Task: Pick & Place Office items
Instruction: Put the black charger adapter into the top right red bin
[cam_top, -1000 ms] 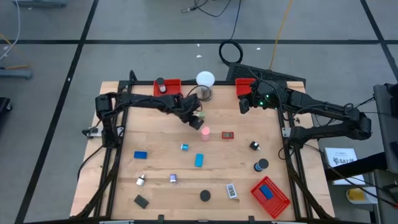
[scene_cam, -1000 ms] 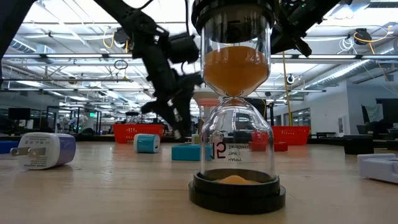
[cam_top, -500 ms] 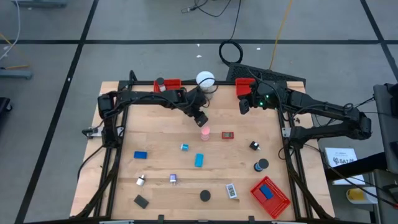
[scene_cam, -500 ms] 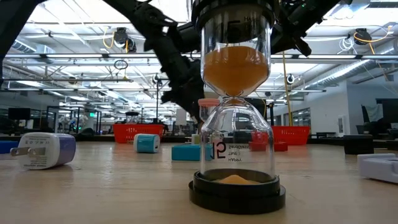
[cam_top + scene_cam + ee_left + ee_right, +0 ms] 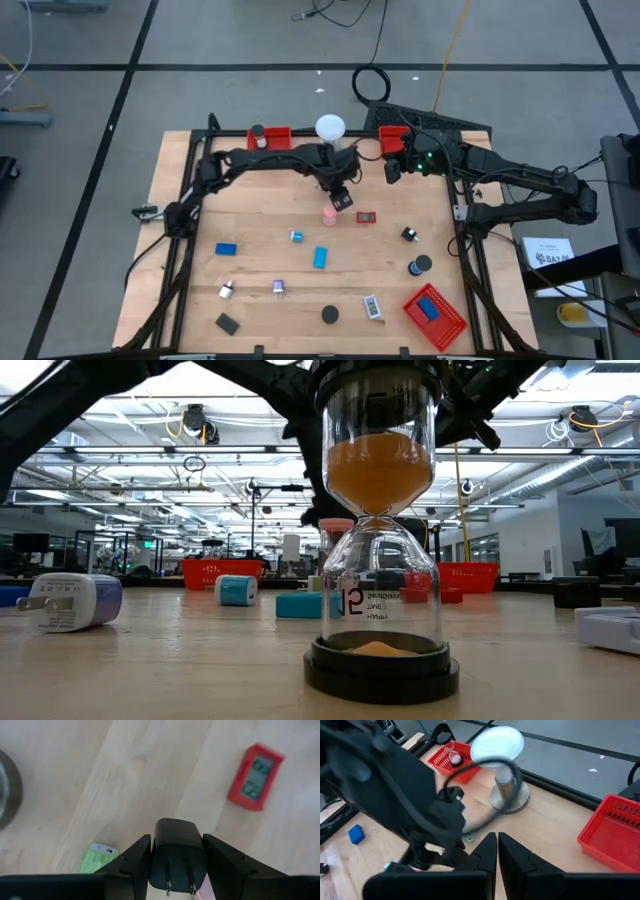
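Note:
My left gripper (image 5: 342,198) hangs over the middle of the table's far half and is shut on a black plug adapter (image 5: 176,851). Just below it on the table are a pink item (image 5: 330,213), a red clock (image 5: 256,776) and a green-and-white item (image 5: 97,857). Blue, black, white and silver office items lie scattered over the near half, among them a blue block (image 5: 226,249) and a black disc (image 5: 329,314). My right gripper (image 5: 390,172) waits shut, holding nothing, near the far right tray (image 5: 393,140). My left gripper pinches the black plug adapter by the two opposite sides of its body (image 5: 156,855) between its fingers (image 5: 135,857). The fingers come from above, pointing down. The adapter is lifted clear of the table, with its two metal prongs (image 5: 179,885) pointing back toward the wrist.
A white globe on a metal base (image 5: 330,128) stands at the far edge between two red mesh trays (image 5: 270,137). A third red tray (image 5: 437,312) at the near right holds a blue block. In the low view an hourglass (image 5: 380,540) stands close in front, and a white plug (image 5: 70,603) lies to its left.
My left gripper has moved toward the table's right edge, past the pink item, as the arm stretched out. In the low view it has passed behind the hourglass. My right arm has kept still.

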### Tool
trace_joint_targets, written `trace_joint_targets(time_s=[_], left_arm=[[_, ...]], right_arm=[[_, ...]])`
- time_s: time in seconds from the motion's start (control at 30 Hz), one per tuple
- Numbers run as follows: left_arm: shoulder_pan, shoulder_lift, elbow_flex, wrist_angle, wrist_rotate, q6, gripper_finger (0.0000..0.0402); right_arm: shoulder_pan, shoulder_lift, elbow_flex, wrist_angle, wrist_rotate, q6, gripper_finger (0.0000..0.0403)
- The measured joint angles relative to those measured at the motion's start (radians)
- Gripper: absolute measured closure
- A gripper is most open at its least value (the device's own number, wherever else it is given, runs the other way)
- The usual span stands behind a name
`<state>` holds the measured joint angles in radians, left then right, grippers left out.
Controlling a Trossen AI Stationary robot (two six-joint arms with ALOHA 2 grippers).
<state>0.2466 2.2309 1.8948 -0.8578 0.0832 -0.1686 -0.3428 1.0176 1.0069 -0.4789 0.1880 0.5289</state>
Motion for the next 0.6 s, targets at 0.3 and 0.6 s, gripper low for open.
trace_joint_targets(time_s=[0.3, 0.6], left_arm=[[0.0, 0.05, 0.014, -0.001, -0.033, -0.017, 0.0245], [0.001, 0.051, 0.014, 0.023, -0.03, -0.043, 0.0218]], right_arm=[[-0.001, 0.0, 0.0, 0.0, 0.009, -0.009, 0.0392], [-0.001, 0.0, 0.0, 0.003, 0.004, -0.014, 0.0392]])
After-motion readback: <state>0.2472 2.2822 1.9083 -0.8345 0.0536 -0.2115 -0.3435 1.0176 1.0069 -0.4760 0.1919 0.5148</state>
